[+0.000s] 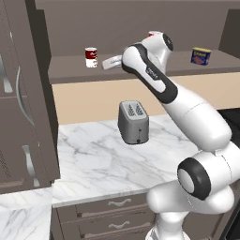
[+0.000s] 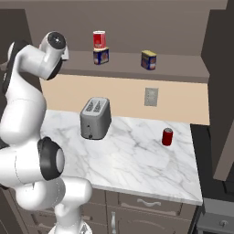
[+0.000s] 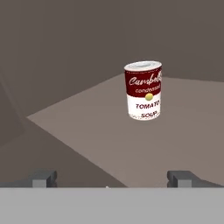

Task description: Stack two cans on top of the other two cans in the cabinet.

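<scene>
The soup can (image 3: 143, 90), dark red above and white below, stands upright on the cabinet shelf (image 3: 83, 127), ahead and right of my open gripper (image 3: 112, 179), which holds nothing. From the left base, the gripper (image 1: 106, 63) reaches onto the shelf (image 1: 70, 71) just right of that can (image 1: 91, 57). The all-red can (image 2: 99, 39) sits on a blue tin (image 2: 101, 56); its rim (image 1: 153, 33) peeks over my wrist. The second blue tin (image 2: 149, 60) stands alone further right, also visible from the left base (image 1: 201, 56).
A grey toaster (image 1: 133, 122) stands on the marble counter (image 1: 89, 159) below the shelf. A small red can (image 2: 167, 136) stands on the counter's right side. A tall door with curved silver handles (image 1: 18, 93) is at the left. Drawers (image 1: 112, 208) run under the counter.
</scene>
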Robot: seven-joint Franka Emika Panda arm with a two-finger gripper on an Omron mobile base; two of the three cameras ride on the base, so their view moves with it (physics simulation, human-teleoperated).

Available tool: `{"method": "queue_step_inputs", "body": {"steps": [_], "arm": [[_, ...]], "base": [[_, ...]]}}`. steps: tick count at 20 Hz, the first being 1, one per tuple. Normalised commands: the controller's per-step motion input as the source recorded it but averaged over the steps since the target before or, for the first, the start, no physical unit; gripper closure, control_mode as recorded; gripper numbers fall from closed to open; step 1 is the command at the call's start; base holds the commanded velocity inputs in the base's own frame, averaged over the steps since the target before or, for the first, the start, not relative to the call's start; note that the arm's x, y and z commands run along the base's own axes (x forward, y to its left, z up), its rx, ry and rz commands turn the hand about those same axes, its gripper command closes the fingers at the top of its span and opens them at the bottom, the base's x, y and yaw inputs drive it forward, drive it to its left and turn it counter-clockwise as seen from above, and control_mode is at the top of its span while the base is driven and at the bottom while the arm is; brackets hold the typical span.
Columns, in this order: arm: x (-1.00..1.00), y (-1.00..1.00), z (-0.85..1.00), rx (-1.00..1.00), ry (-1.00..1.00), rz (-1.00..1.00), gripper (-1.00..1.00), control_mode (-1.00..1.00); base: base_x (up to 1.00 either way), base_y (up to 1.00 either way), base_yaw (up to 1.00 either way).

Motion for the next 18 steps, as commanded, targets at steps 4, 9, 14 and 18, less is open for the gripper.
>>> {"method": "queue_step_inputs", "body": {"steps": [4,9,14,18], "arm": [[0.15,0.17,0.0,0.0,0.0,0.0,-1.0,-1.0],[0.19,0.06,0.0,-0.02,0.0,0.0,-1.0,-1.0],[0.17,0.05,0.0,-0.03,0.0,0.0,-1.0,-1.0],[0.11,0.12,0.0,-0.01,0.0,0.0,-1.0,-1.0]], "base": [[0.0,0.0,0.0],[0.0,0.0,0.0],[0.0,0.0,0.0],[0.0,0.0,0.0]]}}
